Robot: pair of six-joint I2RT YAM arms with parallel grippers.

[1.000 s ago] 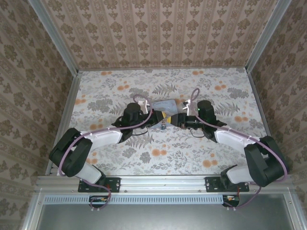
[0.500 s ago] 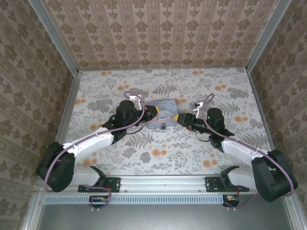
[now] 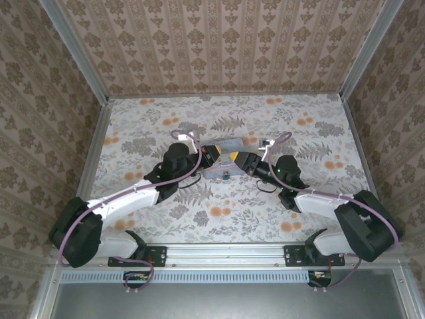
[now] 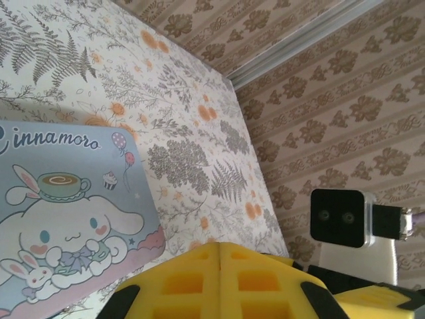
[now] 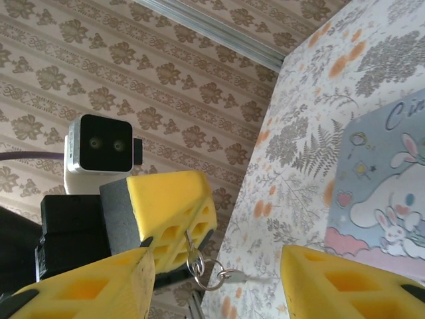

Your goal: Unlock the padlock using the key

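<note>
My left gripper is shut on a thin metal key, which sticks out between its yellow fingertips. A key ring hangs from that key and carries a second small key. My right gripper is open, with its pads on either side of the dangling ring but not touching it. In the top view the right gripper faces the left one over the pastel-blue cartoon box. The tiny dark teal padlock hangs on the front of the box.
The floral tablecloth covers the table inside patterned walls, with a metal rail along the near edge. The box lid lies flat below the left gripper. The right arm's wrist camera sits close by.
The right gripper has swung left towards the left gripper, and the two now meet over the box. The left arm stretched out and rose, then shifted slightly.
</note>
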